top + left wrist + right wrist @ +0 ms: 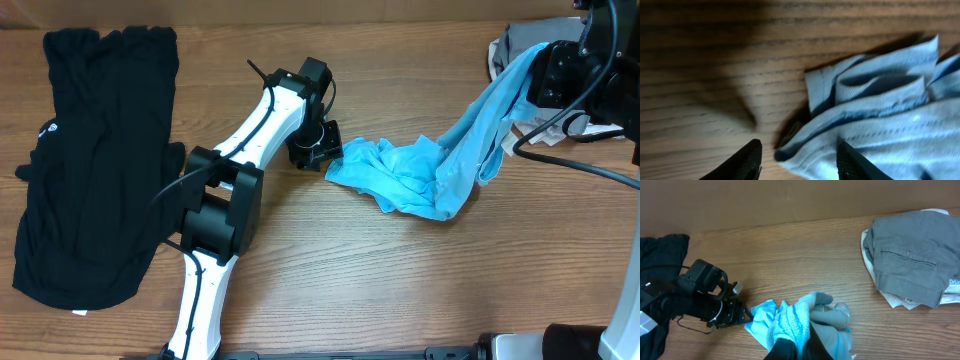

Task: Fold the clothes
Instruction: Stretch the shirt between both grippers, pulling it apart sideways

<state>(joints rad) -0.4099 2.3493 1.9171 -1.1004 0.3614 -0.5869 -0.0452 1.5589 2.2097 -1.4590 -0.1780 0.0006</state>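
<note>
A light blue garment [440, 165] lies crumpled mid-table and stretches up to the right. My left gripper [318, 150] is low over its left edge, open, with a hemmed corner [875, 107] of the cloth between the fingertips [799, 160]. My right gripper [545, 70] is shut on the other end of the blue garment [795, 317] and holds it lifted above the table. A black garment [90, 160] lies spread flat at the left; its edge shows in the right wrist view [662, 252].
A pile of grey trousers on white cloth [515, 50] sits at the far right back, also in the right wrist view [915, 260]. The left arm's links [220, 200] cross the table's middle. Cables [590, 165] run along the right side.
</note>
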